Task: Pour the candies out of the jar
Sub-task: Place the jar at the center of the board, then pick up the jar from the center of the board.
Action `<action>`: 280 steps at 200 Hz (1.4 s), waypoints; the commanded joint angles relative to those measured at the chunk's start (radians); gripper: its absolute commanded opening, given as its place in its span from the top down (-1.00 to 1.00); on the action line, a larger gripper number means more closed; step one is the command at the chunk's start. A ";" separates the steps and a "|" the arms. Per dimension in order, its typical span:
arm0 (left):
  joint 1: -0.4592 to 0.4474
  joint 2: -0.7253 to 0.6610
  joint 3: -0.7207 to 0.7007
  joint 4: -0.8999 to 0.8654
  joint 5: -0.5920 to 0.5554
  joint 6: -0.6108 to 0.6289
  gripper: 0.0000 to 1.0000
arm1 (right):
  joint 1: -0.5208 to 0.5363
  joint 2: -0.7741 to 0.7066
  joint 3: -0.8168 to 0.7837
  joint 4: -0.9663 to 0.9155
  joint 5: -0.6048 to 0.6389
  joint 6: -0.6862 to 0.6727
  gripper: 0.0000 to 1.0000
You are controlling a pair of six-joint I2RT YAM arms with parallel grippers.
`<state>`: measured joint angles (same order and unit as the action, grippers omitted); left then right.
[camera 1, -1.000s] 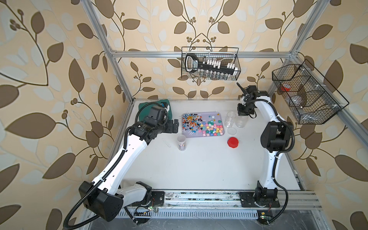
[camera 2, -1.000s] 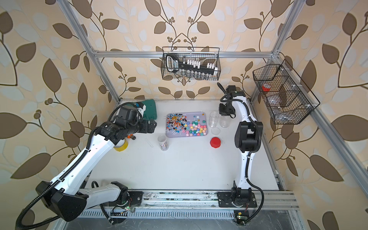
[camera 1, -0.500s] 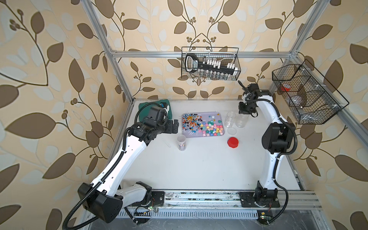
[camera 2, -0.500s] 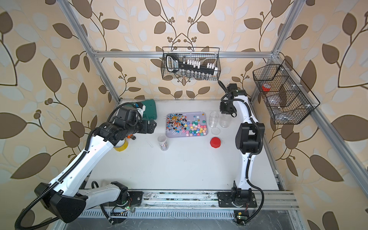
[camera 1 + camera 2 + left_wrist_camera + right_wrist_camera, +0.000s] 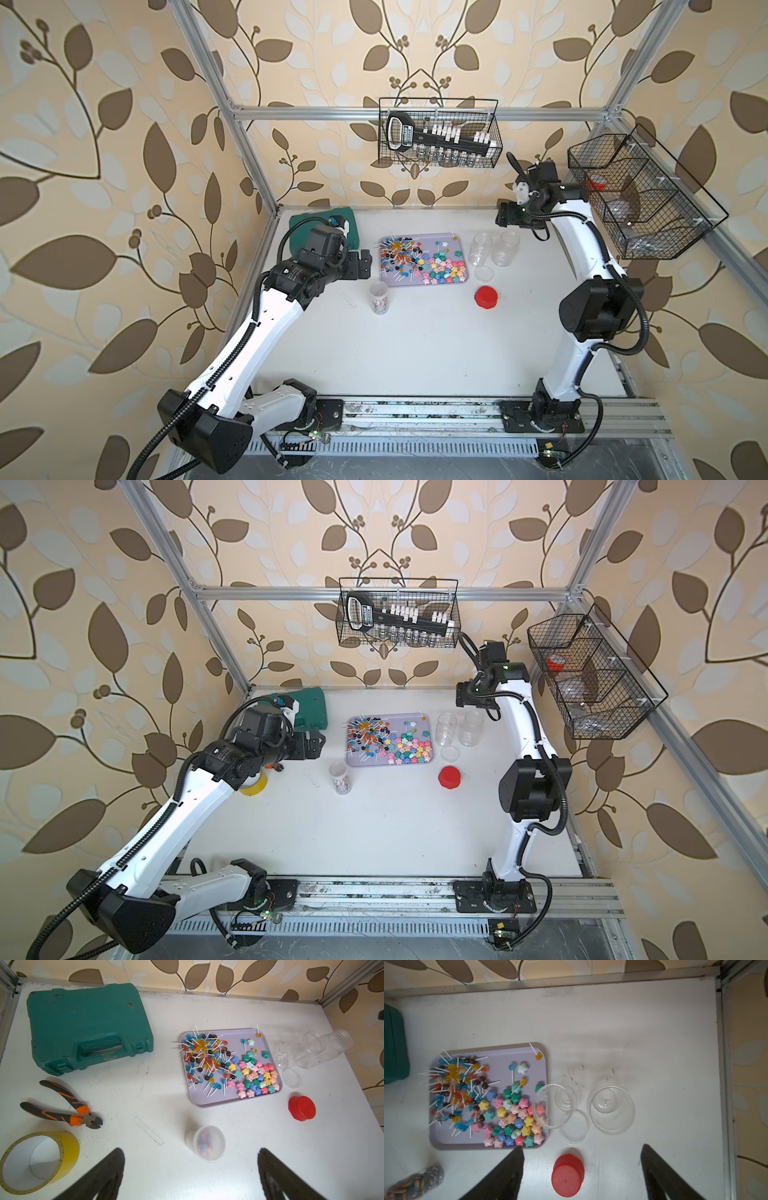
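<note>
Over the last second the right gripper (image 5: 581, 1147) has been opened and drawn slightly up and back from the 2 clear, empty plastic jars (image 5: 505, 248). These are left standing upright just beside the lilac rectangular tray (image 5: 207, 1103), on its side nearest the right arm. Its black fingers (image 5: 500, 1176) are now spread wide, with nothing between them. The left gripper (image 5: 190, 1149) has not been shifted. Its fingers (image 5: 104, 1174) are also spread and empty, near the tray's opposite end.

Many candies (image 5: 255, 1076), pastel stars and round lollipops on white sticks, are seen lying across the tray, so those 2 jars are judged finished. 1 small clear jar of rainbow-swirled sweets (image 5: 204, 1144) stands filled on the white surface (image 5: 415, 353), near the tray on the robot's side, and is judged to be what remains. Whether it is lidded cannot be told.
</note>
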<state>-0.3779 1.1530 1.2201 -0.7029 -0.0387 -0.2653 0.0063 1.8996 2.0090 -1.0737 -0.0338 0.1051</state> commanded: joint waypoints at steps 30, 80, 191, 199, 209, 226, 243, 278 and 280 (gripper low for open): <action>0.067 0.069 0.090 -0.001 -0.008 -0.058 -0.98 | 0.121 -0.153 -0.197 0.098 -0.032 -0.060 -0.92; 0.234 0.138 0.125 -0.024 0.100 -0.116 -0.98 | 0.431 -0.241 -0.331 0.194 -0.051 -0.058 -0.91; 0.390 0.257 0.069 0.028 0.236 -0.128 -0.98 | 0.866 -0.021 -0.245 0.336 -0.096 0.105 -0.80; 0.390 0.268 0.073 0.028 0.240 -0.127 -0.98 | 0.872 0.001 -0.219 0.328 -0.087 0.112 -0.78; 0.390 0.280 0.077 0.032 0.244 -0.127 -0.98 | 0.874 0.029 -0.188 0.311 -0.068 0.119 -0.76; 0.389 0.281 0.076 0.047 0.248 -0.134 -0.98 | 0.877 0.066 -0.154 0.286 -0.037 0.129 -0.75; 0.392 0.325 0.083 0.051 0.258 -0.140 -0.98 | 0.877 0.106 -0.124 0.261 -0.018 0.130 -0.74; 0.403 0.338 0.107 0.037 0.273 -0.145 -0.98 | 0.889 0.170 -0.061 0.211 0.012 0.125 -0.74; 0.404 0.338 0.107 0.036 0.273 -0.145 -0.98 | 0.890 0.173 -0.059 0.209 0.011 0.124 -0.74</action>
<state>0.0086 1.4956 1.2919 -0.6758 0.2081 -0.3962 0.8814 2.0258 1.9079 -0.8047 -0.0616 0.2207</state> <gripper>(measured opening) 0.989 0.873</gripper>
